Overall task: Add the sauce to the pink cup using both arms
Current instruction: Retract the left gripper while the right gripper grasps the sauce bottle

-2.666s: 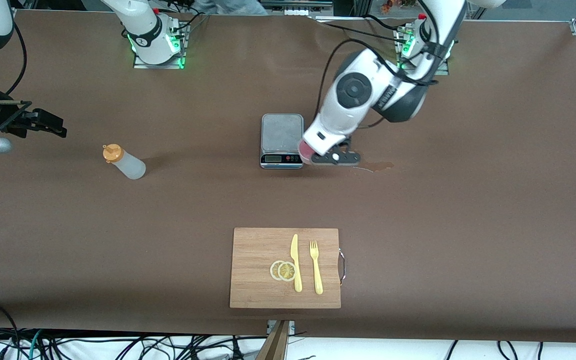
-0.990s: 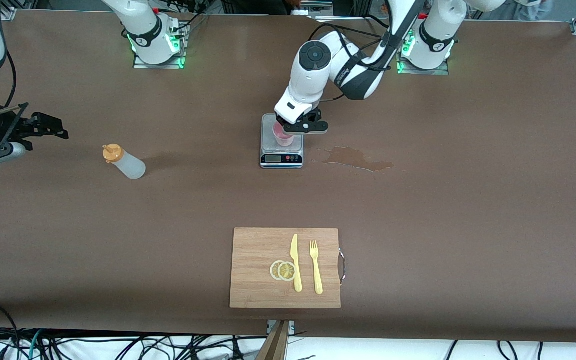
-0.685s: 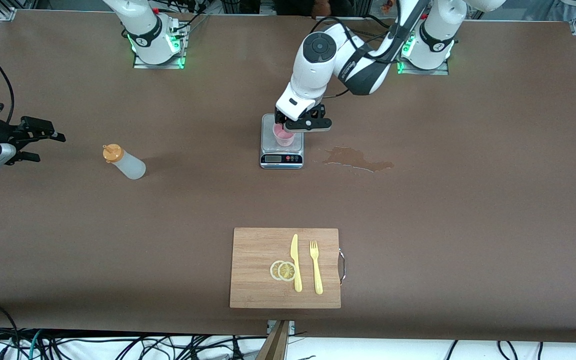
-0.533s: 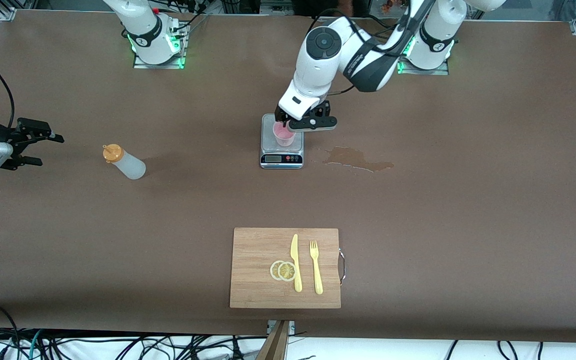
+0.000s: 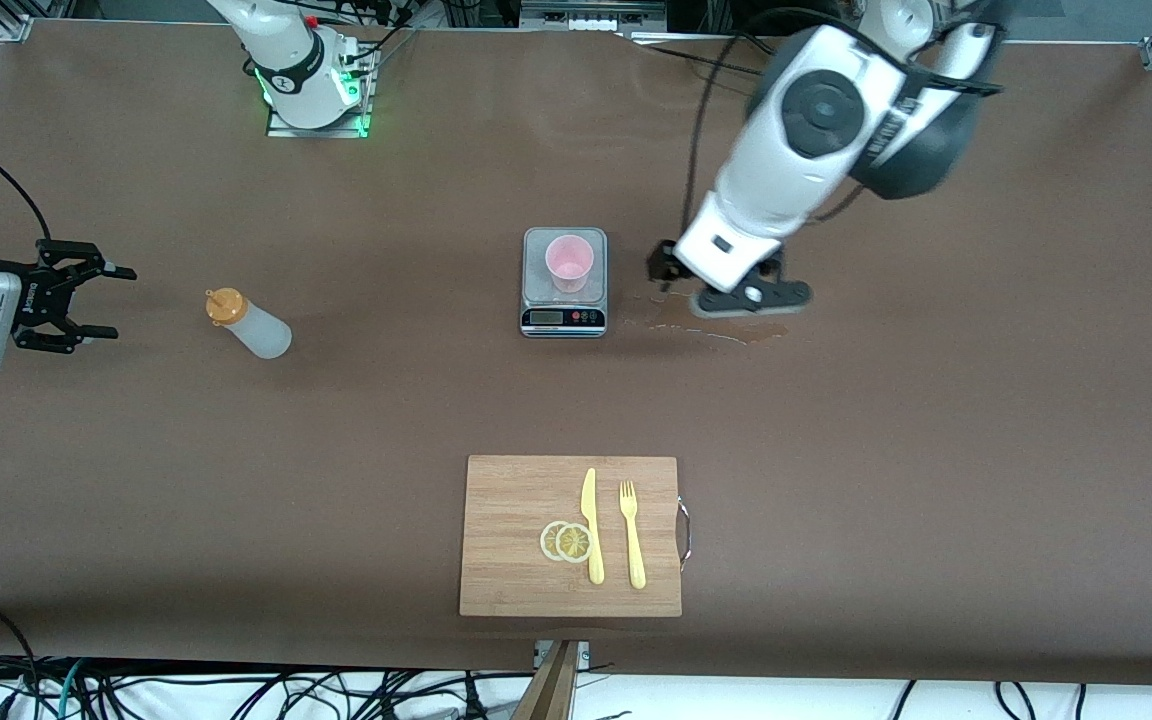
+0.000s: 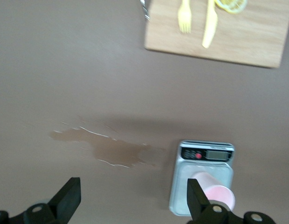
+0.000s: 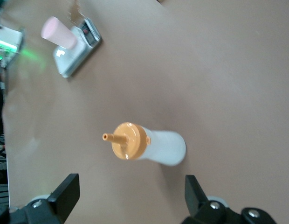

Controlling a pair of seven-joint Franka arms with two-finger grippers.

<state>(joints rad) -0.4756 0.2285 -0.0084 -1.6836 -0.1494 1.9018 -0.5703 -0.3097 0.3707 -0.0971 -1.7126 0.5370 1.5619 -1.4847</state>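
Standing upright on the scale, the pink cup is placed; no sauce added yet. The sauce stands untouched on the worktop toward the right arm's end. Left tool hangs open and empty over the stain; right tool, open and empty, faces the sauce.

A grey scale sits in the middle of the brown bench. Just beside it, toward the left arm's end, is a wet stain. Near the bench edge closest to the front camera lies a wooden board — on it a yellow knife, a yellow fork and two lemon slices.
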